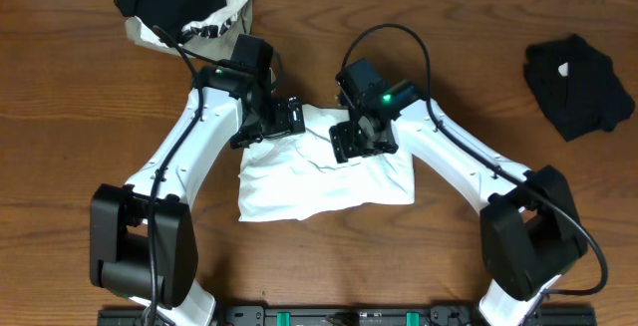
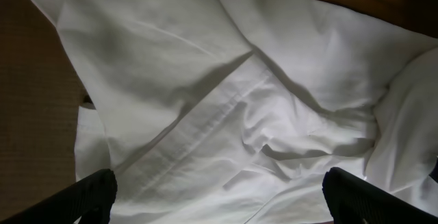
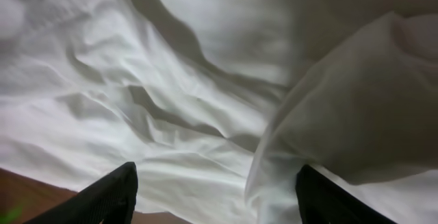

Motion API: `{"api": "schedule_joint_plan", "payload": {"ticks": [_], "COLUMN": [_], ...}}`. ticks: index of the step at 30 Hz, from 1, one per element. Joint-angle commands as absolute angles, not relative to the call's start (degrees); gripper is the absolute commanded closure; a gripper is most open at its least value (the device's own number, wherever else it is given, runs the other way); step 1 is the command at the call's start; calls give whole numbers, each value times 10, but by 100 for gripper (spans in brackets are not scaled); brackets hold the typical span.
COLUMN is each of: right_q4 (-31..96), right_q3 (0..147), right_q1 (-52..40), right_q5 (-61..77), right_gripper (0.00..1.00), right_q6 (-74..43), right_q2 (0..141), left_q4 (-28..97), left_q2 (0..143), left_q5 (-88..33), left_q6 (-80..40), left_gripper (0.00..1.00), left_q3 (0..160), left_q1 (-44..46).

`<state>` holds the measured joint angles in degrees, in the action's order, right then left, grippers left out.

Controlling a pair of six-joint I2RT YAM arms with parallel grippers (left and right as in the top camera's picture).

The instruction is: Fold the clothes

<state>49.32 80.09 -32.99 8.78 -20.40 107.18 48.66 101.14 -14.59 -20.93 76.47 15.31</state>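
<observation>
Both spread wide and holding nothing, the left gripper and right gripper hang over the white T-shirt, whose loose flap could snag the right one and unfold.

The crumpled white T-shirt in the middle of the frame is soft, matt cloth, finely creased, with a stitched hem. The brown wooden table shows streaked grain and a low sheen. The folded black garment at the right is matt cloth. The white robot arm shells look like smooth, glossy plastic.
</observation>
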Motion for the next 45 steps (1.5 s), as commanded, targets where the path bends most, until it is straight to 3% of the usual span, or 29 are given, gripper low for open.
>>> {"api": "schedule_joint_plan", "payload": {"ticks": [1,7,9,11,17,28,45], "right_q4": [488,512,526,547,578,457,301], "right_q3": [826,840,840,840,812,713,708], "right_q1": [-306,-247,-223,-197,-150,-189,-286], "right_q5": [124,93,84,79,80,138,174], "right_gripper": [27,28,32,45,98,99,99], "right_q6": [-222,-222,-222,-222,-220,-269,-313], "right_q2": [1027,954,934,922,933,1000,1107], "left_q4": [488,488,488,488,488,488,490], "left_q2": [1008,1008,1008,1008,1008,1008,1008], "left_q5": [-139,-139,-138,-138,-139,-139,-139], "left_q6": [-203,-203,-203,-203,-204,-204,-204], "left_gripper": [2,2,2,2,2,2,2], "left_q3": [762,762,762,762,762,762,762], "left_q1": [151,151,151,151,151,151,151]}}
